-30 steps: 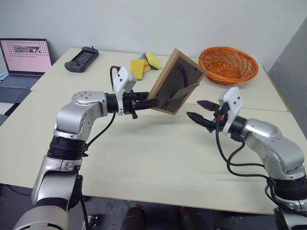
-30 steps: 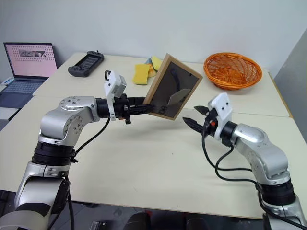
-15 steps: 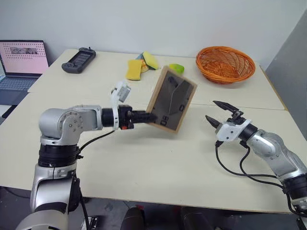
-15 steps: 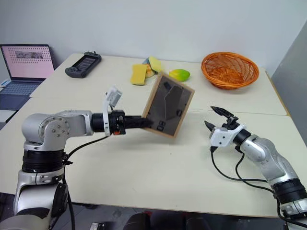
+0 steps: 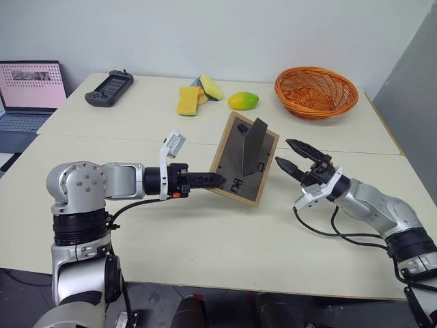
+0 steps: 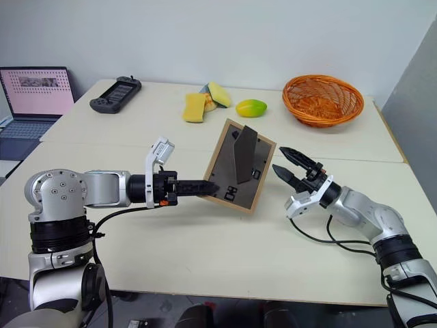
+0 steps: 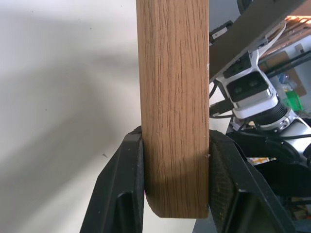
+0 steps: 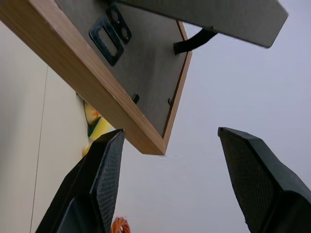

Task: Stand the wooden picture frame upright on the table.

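Note:
The wooden picture frame (image 5: pixel 244 159) shows me its dark grey back, its fold-out stand swung out, above the middle of the table (image 5: pixel 205 232). It stands nearly upright, leaning a little, with its lower edge held well clear of the tabletop. My left gripper (image 5: pixel 215 180) is shut on the frame's lower left edge, and the left wrist view shows both pads (image 7: pixel 227 194) pressed on the light wood (image 7: pixel 172 97). My right gripper (image 5: pixel 281 152) is open just right of the frame, pointing at the stand without touching. The right wrist view shows the frame's back (image 8: pixel 121 63) ahead of the spread fingers (image 8: pixel 104 184).
At the back of the table are an orange wicker basket (image 5: pixel 316 91), a mango (image 5: pixel 243 101), yellow sponges (image 5: pixel 194 96) and a black game controller (image 5: pixel 108 87). A laptop (image 5: pixel 27 92) sits at the far left. A seam (image 5: pixel 136 139) crosses the tabletop.
My left gripper has rolled and come down and back, bringing the frame lower and nearer upright. My right gripper has rolled and moved in toward the frame's stand, still open.

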`<action>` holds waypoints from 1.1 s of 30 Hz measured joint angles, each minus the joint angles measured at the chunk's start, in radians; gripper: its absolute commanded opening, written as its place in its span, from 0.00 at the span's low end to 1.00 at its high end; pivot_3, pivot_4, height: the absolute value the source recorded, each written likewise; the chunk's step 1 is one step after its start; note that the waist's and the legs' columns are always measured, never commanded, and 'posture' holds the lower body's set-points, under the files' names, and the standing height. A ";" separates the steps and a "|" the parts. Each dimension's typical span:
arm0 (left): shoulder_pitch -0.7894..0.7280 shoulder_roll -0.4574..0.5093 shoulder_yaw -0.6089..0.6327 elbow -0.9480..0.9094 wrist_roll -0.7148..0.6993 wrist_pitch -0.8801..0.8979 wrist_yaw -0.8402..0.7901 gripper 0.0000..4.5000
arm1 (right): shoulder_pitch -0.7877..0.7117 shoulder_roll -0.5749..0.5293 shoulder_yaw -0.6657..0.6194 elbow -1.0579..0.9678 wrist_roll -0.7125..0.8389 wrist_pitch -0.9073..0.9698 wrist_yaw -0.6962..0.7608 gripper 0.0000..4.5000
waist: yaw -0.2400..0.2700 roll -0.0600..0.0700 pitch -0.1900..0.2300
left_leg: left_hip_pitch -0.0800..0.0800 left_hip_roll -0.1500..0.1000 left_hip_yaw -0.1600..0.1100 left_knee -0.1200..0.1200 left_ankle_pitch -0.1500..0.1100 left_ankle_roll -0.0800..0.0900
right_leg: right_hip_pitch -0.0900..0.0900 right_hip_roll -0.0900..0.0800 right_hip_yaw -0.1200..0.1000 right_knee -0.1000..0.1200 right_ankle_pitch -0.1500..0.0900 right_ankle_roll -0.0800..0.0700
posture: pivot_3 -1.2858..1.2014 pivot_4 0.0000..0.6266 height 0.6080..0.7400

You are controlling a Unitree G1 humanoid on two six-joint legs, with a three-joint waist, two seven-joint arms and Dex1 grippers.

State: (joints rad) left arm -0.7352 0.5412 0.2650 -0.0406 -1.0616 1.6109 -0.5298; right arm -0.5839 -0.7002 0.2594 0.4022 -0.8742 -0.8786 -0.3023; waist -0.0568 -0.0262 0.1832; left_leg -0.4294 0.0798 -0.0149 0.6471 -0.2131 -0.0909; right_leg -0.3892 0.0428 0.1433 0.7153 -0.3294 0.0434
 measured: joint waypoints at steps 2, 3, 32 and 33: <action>0.000 0.000 0.004 0.004 -0.027 0.000 0.029 0.29 | -0.018 0.018 0.016 0.023 -0.018 0.002 -0.014 0.72 | -0.001 0.000 0.000 | 0.000 0.000 0.000 0.000 0.000 0.000 | 0.000 0.000 0.000 0.000 0.000 0.000 | 0.52 0.24 1.00; 0.000 0.000 0.008 0.007 -0.040 0.000 0.043 0.29 | -0.026 0.022 0.025 0.035 -0.028 0.002 -0.024 0.72 | -0.001 0.000 0.000 | 0.000 0.000 -0.001 0.000 0.000 0.000 | 0.000 0.000 0.000 0.000 0.000 0.000 | 0.52 0.24 1.00; 0.017 0.155 -0.136 0.169 -0.667 -0.031 0.421 0.29 | -0.098 -0.030 0.120 0.072 -0.142 -0.093 -0.183 0.72 | -0.001 0.000 0.000 | 0.000 -0.005 -0.007 0.000 0.001 0.000 | 0.002 -0.006 -0.008 0.002 0.000 0.000 | 0.52 0.24 1.00; 0.017 0.165 -0.154 0.169 -0.689 -0.039 0.435 0.29 | -0.099 -0.030 0.126 0.071 -0.155 -0.097 -0.189 0.72 | -0.001 0.000 0.000 | 0.000 -0.005 -0.008 0.000 0.001 0.000 | 0.002 -0.006 -0.009 0.002 0.000 0.000 | 0.52 0.24 1.00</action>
State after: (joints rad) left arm -0.7184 0.7067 0.1113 0.1287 -1.7507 1.5720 -0.0953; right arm -0.6830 -0.7301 0.3858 0.4736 -1.0297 -0.9760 -0.4917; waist -0.0583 -0.0262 0.1831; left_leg -0.4290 0.0745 -0.0227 0.6471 -0.2125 -0.0904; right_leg -0.3868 0.0371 0.1345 0.7171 -0.3294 0.0433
